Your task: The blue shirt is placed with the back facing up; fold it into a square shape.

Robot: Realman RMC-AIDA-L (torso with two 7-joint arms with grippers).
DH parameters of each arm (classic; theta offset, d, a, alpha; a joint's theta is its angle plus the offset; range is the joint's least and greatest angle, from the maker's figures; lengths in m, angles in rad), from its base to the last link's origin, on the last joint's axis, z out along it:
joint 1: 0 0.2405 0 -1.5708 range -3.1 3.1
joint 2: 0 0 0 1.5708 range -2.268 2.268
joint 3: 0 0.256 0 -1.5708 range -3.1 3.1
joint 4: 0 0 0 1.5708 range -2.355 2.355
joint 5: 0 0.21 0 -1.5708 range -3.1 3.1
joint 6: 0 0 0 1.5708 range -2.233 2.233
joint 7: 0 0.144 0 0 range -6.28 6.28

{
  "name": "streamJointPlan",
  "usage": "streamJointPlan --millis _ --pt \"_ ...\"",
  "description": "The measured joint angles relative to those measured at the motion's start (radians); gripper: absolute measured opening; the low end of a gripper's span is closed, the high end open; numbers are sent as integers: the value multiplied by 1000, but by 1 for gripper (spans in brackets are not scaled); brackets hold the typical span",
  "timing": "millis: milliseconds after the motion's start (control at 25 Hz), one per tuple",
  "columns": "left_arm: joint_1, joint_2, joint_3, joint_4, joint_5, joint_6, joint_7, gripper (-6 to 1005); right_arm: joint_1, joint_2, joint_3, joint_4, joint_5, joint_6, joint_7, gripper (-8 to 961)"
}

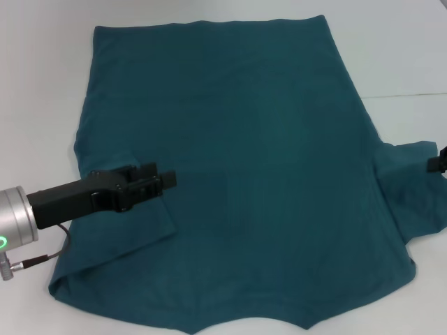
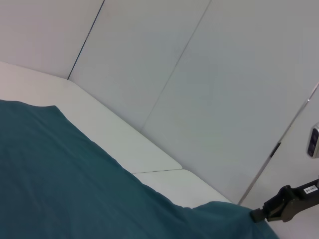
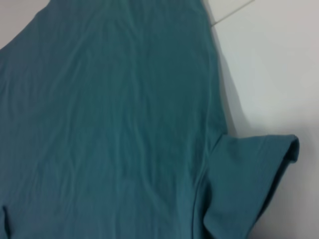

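The blue shirt [image 1: 244,139] lies spread on the white table [image 1: 42,84], plain side up, hem at the far end. Its left sleeve [image 1: 133,230] is folded inward onto the body. My left gripper [image 1: 164,181] hovers low over that folded sleeve, pointing toward the shirt's middle. The right sleeve [image 1: 408,181] still sticks out to the side; it also shows in the right wrist view as the right sleeve [image 3: 249,184] beside the shirt body [image 3: 109,124]. My right gripper [image 1: 437,162] peeks in at the right edge, holding up that sleeve's tip, and appears far off as the right gripper [image 2: 286,206].
Bare white table [image 2: 124,144] surrounds the shirt on the left, far side and right. A seam line [image 1: 405,95] crosses the table at the right. Grey wall panels [image 2: 199,74] stand behind the table.
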Motion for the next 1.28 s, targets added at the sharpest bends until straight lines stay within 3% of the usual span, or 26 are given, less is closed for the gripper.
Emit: streamJointPlan --millis 920,1280 --pt "6 -1 5 0 0 2 -3 584 -34 -15 74 -60 -73 -42 24 9" --pt "1 -2 5 0 0 3 -13 584 -11 -14 90 -81 -73 -48 23 10"
